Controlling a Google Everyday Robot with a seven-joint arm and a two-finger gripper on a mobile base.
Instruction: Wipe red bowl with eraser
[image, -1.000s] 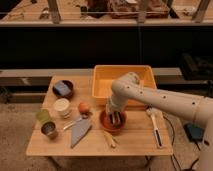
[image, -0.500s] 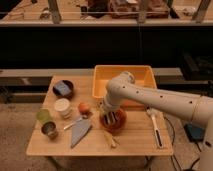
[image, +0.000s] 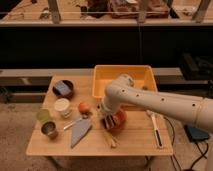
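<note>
The red bowl (image: 119, 119) is set near the middle of the bench (image: 137, 144), at 6 o'clock from the yellow tub (image: 123, 75). The tool (image: 108, 121) is held above the bowl's 9 o'clock rim. Whether it is apart or clamped cannot be told, and the eraser cannot be told apart from its dark tip. A white-handled utensil (image: 156, 131) lies at the bowl's 3 o'clock.
</note>
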